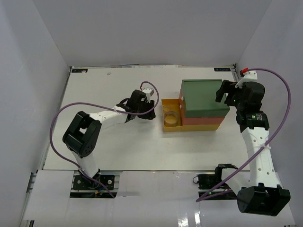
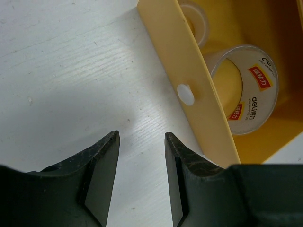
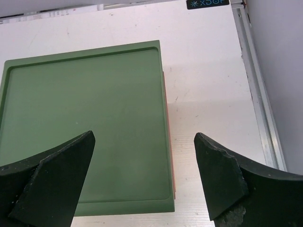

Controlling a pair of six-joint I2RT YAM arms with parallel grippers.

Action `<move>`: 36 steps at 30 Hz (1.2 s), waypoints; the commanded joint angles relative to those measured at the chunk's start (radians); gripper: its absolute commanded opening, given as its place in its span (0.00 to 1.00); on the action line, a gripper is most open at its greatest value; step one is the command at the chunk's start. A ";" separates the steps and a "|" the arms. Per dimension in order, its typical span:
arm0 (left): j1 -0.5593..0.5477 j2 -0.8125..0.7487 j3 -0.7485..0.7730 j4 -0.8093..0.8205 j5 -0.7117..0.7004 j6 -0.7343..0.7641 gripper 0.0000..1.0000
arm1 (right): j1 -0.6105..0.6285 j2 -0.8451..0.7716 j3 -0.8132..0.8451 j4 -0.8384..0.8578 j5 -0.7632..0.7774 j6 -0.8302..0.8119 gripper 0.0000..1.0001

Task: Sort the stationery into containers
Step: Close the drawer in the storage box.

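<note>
Okay, overhead: yellow drawer (image 1: 165, 101) pulled out left of the tray stack (image 1: 203, 97), tape roll (image 1: 171, 118) inside. Left wrist: left claw (image 2: 142, 135) half-spread, empty, over worktop (image 2: 71, 71) beside the drawer's white knob (image 2: 186, 94); light stiff plastic, should slide if pushed there, roll smooth and rigid. Right wrist: right claw (image 3: 144, 137) spread wide over the green top (image 3: 85, 127), at its right edge.

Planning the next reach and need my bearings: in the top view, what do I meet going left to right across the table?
left gripper → yellow drawer, pulled out, tape roll inside → green top tray → right gripper over its right edge
</note>
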 commanded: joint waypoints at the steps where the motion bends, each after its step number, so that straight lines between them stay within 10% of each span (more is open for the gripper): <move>1: -0.002 0.015 0.034 0.080 0.030 0.000 0.54 | 0.001 0.027 0.047 -0.001 0.051 -0.021 0.91; 36: -0.130 0.397 0.478 0.141 0.115 -0.119 0.57 | 0.001 0.144 0.006 0.029 -0.156 0.027 0.92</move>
